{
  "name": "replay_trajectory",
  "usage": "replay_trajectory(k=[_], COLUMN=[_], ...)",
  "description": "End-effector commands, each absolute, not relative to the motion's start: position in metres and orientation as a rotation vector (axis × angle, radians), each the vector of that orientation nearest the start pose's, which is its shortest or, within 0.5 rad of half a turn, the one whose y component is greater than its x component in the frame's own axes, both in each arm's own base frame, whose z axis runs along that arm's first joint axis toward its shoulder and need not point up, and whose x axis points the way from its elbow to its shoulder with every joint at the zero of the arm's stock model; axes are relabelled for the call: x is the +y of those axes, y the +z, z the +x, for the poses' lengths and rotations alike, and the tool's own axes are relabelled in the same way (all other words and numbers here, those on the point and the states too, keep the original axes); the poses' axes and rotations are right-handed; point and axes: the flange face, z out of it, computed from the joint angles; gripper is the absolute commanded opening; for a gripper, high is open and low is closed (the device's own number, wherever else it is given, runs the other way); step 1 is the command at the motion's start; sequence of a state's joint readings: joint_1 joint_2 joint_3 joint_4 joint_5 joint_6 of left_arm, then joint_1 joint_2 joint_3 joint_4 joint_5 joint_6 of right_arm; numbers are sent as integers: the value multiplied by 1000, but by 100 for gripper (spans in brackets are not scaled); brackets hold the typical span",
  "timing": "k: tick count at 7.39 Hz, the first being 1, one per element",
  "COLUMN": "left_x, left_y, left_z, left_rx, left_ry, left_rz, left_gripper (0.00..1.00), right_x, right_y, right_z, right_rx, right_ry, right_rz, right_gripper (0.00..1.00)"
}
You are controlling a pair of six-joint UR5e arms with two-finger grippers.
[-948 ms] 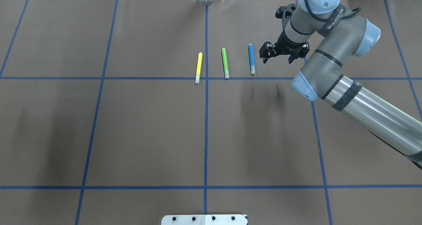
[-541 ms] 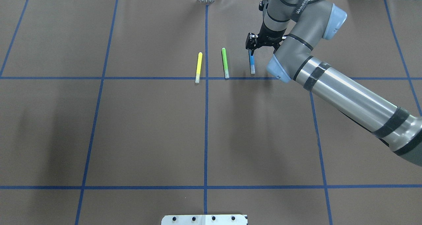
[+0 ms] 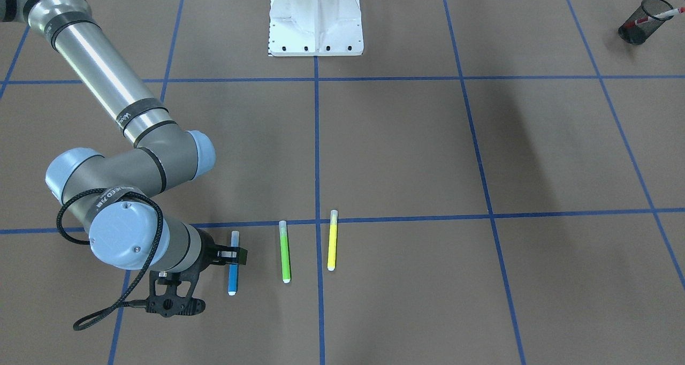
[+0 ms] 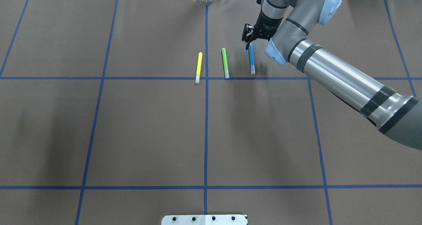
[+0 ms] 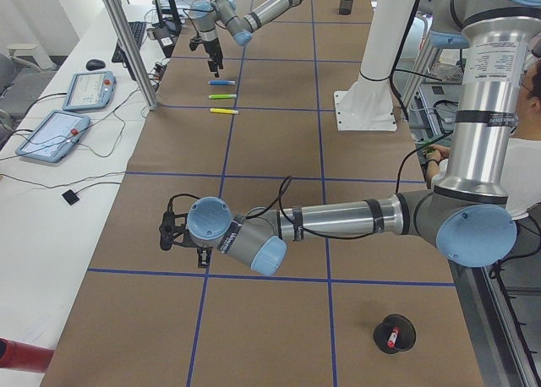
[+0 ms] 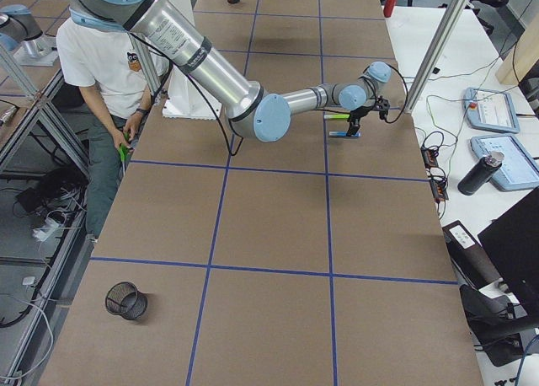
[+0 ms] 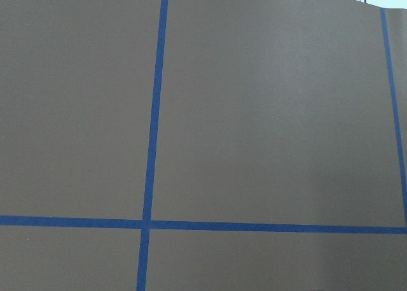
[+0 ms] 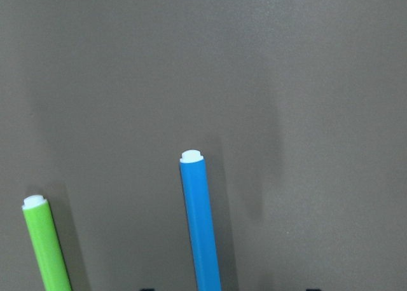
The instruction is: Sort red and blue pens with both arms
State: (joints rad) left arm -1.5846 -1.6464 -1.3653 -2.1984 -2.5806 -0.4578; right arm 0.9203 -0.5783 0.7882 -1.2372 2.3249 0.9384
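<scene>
Blue pen [image 4: 251,58] lies flat on the worktop [image 4: 148,129], long axis 12-to-6 o'clock in the overhead view, at 3 o'clock of the green highlighter [image 4: 225,62]; the right arm [image 4: 343,76] is nearer, the left arm [image 5: 338,220] well apart. Right tool [image 3: 234,254] stands over the barrel, released, fingers either side, having crossed from the pen's 3 o'clock side since the earlier frame. Left tool [image 5: 173,233]: open and empty, held well above the worktop.
</scene>
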Motion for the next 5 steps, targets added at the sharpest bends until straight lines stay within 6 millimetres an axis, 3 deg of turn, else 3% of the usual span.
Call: replay_trajectory(k=[1, 4, 5], left_x=[-532, -534, -544], left_y=[637, 636, 630], left_z=[-56, -50, -27], left_rx=[1063, 1065, 1069], left_ry=[-172, -164, -137], left_rz=[226, 217, 189], left_gripper=[91, 92, 92], right_x=[-737, -734, -732], right_y=[322, 333, 332], right_z=[-483, -494, -498], right_rx=[-880, -875, -873], right_ry=[49, -5, -9], right_rz=[-177, -193, -196], right_gripper=[72, 67, 66])
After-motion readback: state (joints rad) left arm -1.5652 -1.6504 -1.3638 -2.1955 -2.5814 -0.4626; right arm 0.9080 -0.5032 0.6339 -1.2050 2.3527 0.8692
